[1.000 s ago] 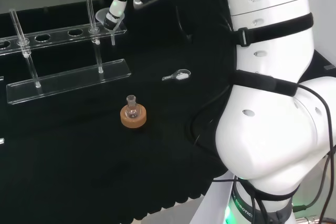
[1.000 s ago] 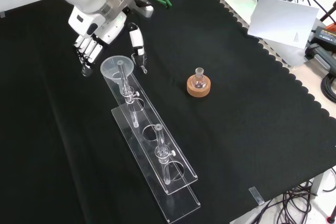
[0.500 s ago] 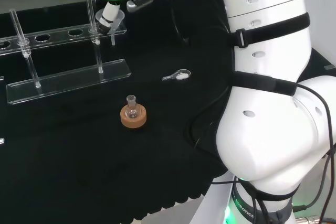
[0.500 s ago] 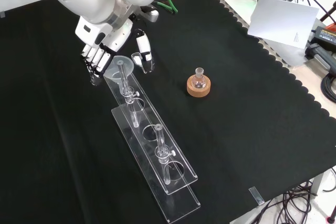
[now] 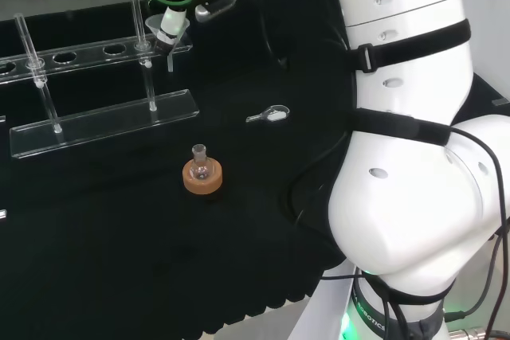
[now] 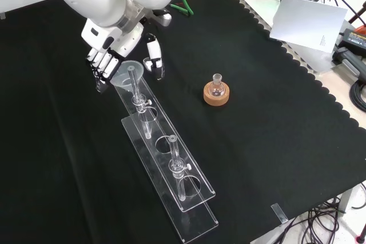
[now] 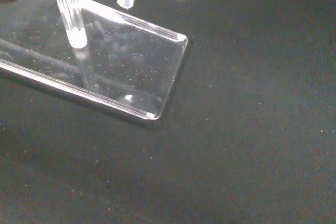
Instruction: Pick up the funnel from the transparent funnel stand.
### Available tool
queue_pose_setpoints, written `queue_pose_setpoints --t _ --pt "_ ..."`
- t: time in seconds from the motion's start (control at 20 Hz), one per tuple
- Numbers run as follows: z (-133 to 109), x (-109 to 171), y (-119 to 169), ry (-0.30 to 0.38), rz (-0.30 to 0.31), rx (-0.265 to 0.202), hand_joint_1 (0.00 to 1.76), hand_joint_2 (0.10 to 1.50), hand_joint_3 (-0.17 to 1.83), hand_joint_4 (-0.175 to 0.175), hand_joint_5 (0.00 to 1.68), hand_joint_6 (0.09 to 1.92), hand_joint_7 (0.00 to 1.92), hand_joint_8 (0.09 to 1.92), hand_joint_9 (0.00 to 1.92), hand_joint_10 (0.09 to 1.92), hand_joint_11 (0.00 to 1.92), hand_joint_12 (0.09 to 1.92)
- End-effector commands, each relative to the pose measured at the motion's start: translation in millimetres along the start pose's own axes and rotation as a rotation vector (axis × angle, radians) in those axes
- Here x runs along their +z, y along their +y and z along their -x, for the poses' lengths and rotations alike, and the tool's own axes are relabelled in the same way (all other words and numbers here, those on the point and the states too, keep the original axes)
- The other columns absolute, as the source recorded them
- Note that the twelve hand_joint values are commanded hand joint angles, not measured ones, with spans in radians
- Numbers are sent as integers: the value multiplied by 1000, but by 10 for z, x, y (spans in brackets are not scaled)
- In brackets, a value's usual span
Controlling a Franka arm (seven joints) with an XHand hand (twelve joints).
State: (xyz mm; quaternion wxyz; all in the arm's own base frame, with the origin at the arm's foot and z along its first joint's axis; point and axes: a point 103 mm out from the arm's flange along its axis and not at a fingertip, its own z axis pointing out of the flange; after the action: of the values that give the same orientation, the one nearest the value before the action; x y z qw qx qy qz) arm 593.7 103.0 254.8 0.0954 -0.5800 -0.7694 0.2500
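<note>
Here the funnel [image 6: 129, 72] is seated in the end hole of the clear stand [image 6: 171, 167], stem pointing straight down, and is flanked by the hand [image 6: 123, 50]: fingers [image 6: 102, 67] beside one rim edge, thumb [image 6: 153, 55] beside the other, spread and nothing gripped yet

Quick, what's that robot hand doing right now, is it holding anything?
Hand: open, fingers and thumb either side of the funnel rim, not closed on it yet.

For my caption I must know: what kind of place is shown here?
Probably a laboratory test bench: a clear funnel stand holding a funnel, a small flask on a cork ring, and a robot hand.
</note>
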Motion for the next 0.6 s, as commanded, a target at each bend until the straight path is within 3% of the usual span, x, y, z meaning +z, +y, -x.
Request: queue_pose_setpoints --t 0.05,0.6 --pt "160 27 -14 -6 21 42 642 672 25 2 110 87 151 638 127 878 0 1305" --pt "242 91 0 62 52 83 689 682 50 7 330 87 461 576 295 815 0 1403"
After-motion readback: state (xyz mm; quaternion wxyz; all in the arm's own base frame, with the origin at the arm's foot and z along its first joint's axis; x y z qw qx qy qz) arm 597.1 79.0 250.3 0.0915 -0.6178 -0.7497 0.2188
